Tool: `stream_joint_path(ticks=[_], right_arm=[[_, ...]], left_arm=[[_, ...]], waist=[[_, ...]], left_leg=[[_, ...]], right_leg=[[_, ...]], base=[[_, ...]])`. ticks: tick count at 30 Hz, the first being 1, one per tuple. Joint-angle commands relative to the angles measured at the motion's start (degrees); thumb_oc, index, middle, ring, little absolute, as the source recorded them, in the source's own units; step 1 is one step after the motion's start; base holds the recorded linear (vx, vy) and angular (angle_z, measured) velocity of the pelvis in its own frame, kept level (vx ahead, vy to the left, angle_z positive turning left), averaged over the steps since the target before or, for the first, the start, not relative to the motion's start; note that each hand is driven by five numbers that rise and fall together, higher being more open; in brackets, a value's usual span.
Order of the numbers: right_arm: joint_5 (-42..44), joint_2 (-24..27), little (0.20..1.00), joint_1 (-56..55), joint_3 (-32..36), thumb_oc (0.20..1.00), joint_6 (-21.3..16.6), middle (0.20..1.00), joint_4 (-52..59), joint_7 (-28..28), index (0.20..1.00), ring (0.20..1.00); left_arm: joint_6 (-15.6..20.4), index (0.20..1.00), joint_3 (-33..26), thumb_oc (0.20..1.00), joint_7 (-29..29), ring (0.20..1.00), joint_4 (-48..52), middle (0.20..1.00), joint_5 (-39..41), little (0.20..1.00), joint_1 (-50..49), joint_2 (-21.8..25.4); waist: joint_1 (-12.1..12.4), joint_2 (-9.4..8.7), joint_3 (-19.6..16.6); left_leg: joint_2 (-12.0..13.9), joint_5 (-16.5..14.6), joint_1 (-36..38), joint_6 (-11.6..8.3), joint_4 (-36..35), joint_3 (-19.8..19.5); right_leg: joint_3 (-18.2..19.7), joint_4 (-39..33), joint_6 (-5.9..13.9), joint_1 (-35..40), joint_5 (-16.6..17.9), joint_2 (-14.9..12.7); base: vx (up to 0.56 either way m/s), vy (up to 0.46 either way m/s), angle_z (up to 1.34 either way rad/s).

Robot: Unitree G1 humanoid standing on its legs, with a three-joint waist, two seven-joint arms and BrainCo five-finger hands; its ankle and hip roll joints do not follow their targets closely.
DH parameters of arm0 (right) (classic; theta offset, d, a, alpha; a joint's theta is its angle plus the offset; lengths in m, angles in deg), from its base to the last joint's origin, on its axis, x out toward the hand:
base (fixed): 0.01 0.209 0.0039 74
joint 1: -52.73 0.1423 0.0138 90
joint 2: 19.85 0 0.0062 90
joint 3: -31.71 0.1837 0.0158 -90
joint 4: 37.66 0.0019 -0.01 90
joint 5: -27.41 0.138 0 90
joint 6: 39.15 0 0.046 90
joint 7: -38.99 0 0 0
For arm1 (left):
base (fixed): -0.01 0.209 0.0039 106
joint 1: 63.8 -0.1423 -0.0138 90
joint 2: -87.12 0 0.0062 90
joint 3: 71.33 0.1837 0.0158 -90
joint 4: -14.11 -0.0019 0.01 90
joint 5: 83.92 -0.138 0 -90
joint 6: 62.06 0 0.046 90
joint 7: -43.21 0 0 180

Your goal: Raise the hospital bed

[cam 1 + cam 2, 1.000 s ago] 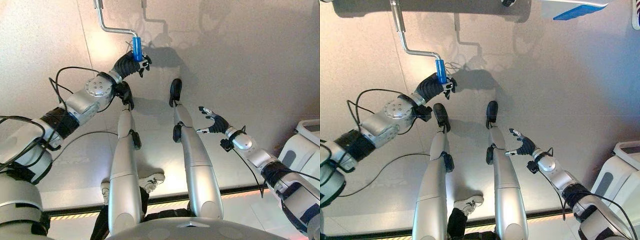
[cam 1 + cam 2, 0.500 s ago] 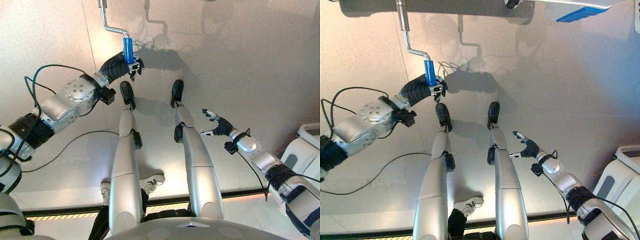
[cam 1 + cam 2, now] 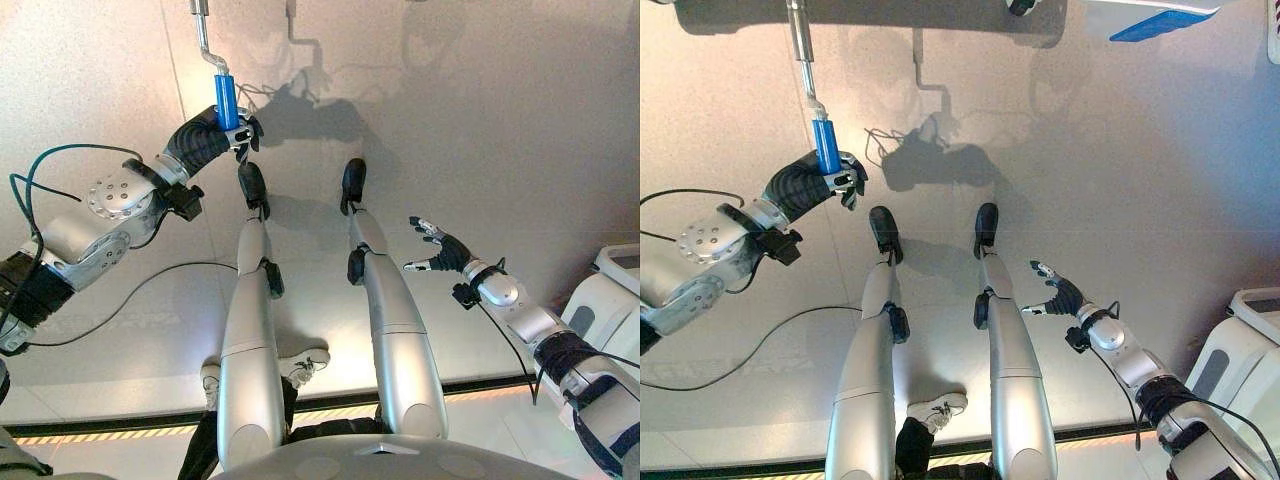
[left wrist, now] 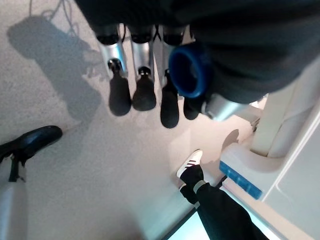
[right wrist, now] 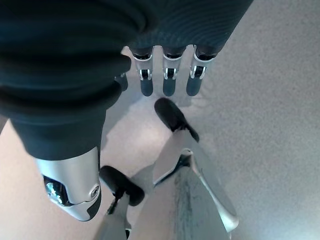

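One hand was idle: the right hand (image 3: 443,252) hung at four o'clock, fingers spread and empty. Farther out at eleven o'clock, the left hand (image 3: 215,135) was curled round the blue cylindrical grip (image 3: 226,102) of the bent silver metal crank (image 3: 801,50), so cranking looked underway, amount unclear. Bare grey floor (image 3: 480,130) left free room around the crank; the white bed frame with blue trim (image 3: 1145,18) edged twelve to one o'clock

Left arm reaches out toward 11 o'clock, left hand (image 3: 213,140) with fingers (image 4: 144,95) curled tight, palm turned toward 12 o'clock. Right arm stretches in from 4 o'clock, right hand (image 3: 444,252) hanging free, its fingers (image 5: 167,82) straight and spread
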Motion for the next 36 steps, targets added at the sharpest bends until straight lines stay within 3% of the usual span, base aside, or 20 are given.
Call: stream_joint_path(ticks=[1,9,36], right_arm=[[-1.03,3.09,1.000,-6.12,0.77,1.000,-1.68,1.000,2.98,0.93,1.000,1.000],[-0.78,4.46,1.000,-6.51,1.51,1.000,-2.29,1.000,4.78,0.97,1.000,1.000],[-0.22,5.80,1.000,-7.29,2.91,1.000,-2.69,1.000,5.78,0.81,1.000,1.000]], left_arm=[[6.15,0.200,-5.36,0.200,1.97,0.200,9.92,0.200,-4.00,0.200,-3.48,2.43],[6.48,0.200,-10.09,0.200,0.85,0.200,4.25,0.200,-5.75,0.200,-8.16,0.87],[6.48,0.200,-16.75,0.200,-1.95,0.200,-6.93,0.200,-9.09,0.200,-12.06,-3.31]], waist=[[-0.11,1.88,-0.61],[0.08,2.00,-0.38],[0.53,1.71,-0.50]], left_leg=[[-1.82,-9.44,3.20,-0.48,6.54,-0.75],[-1.70,-9.54,2.71,-0.36,7.07,-0.62],[-1.95,-10.36,2.56,0.02,8.01,-0.57]], right_leg=[[0.57,-1.89,5.87,1.97,3.13,2.55],[0.54,-1.53,5.91,1.62,2.96,2.41],[0.90,-1.51,5.89,1.96,2.54,1.95]], base=[[0.00,0.000,0.00],[0.00,0.000,0.00],[0.00,0.006,0.00]])
